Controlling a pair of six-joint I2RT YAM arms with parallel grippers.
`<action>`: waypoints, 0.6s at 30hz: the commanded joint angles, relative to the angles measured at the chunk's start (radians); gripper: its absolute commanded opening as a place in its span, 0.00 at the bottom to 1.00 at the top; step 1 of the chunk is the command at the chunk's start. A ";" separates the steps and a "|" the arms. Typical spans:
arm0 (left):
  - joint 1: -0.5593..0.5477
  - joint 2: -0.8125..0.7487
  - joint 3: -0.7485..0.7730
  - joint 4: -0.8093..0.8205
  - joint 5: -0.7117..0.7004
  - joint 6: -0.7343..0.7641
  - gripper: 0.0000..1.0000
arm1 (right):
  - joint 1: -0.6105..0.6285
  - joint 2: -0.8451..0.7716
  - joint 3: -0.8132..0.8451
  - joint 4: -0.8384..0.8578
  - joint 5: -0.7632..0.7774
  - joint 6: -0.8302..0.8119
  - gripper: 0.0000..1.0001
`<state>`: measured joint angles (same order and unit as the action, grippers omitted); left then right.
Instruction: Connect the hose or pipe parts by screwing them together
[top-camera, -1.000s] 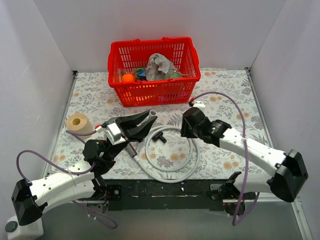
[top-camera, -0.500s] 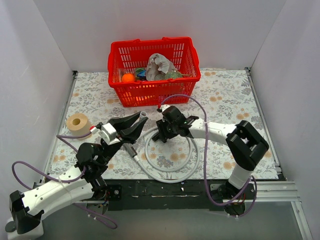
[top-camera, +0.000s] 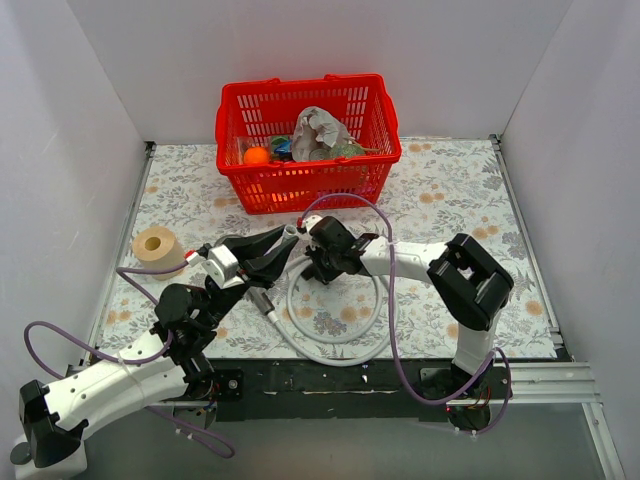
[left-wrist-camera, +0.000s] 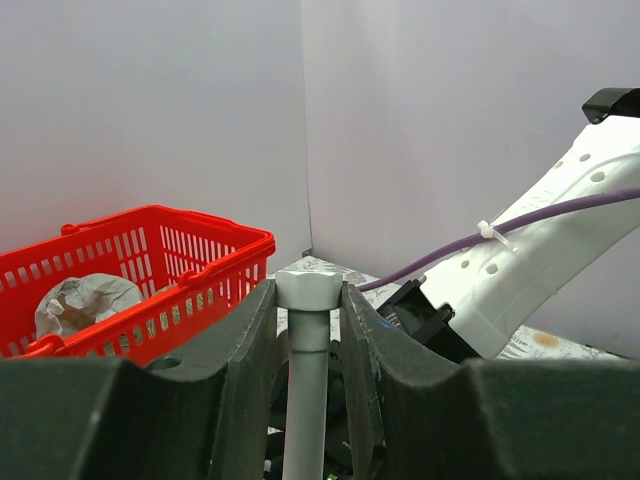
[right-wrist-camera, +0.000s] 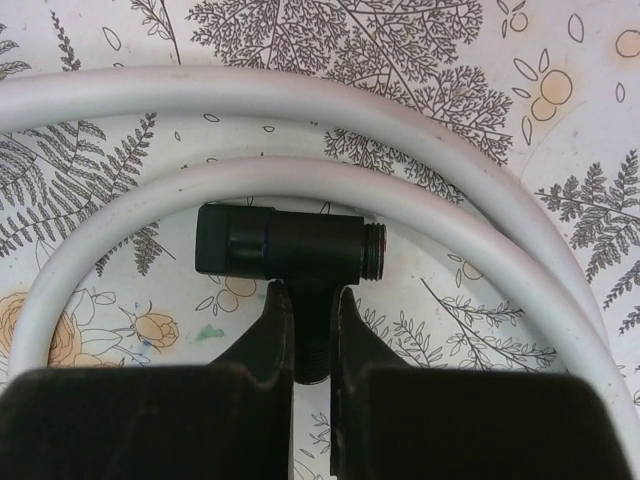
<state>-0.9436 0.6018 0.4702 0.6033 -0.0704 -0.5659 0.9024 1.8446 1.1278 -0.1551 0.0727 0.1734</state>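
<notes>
Two grippers each hold one part. The left gripper (left-wrist-camera: 308, 300) is clamped narrowly on the metal end nut (left-wrist-camera: 308, 289) of the light-grey hose (right-wrist-camera: 250, 92), with that end lifted off the desk (top-camera: 450, 190) in front of the red basket (top-camera: 300, 190) at the far edge. The right gripper (right-wrist-camera: 312, 310) pinches the stem of the black T-shaped fitting (right-wrist-camera: 290, 243) near the desk's middle, inside the hose's coil, its threaded end bare. A tape roll (top-camera: 155, 245) sits near the left edge

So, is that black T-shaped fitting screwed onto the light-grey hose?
No, the black T-shaped plastic fitting shows a bare threaded end, nothing screwed on.
</notes>
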 joint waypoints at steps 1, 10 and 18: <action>0.009 -0.011 0.035 0.019 0.004 0.004 0.00 | 0.007 -0.011 0.020 -0.044 0.059 0.000 0.01; 0.009 0.000 0.038 0.032 0.050 -0.002 0.00 | -0.205 -0.457 -0.054 -0.351 0.417 0.343 0.01; 0.009 0.001 0.048 0.026 0.115 -0.015 0.00 | -0.548 -0.631 -0.365 -0.466 0.303 0.607 0.01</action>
<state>-0.9386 0.6090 0.4713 0.6044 -0.0055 -0.5724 0.4286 1.1965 0.9054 -0.4839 0.4232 0.6243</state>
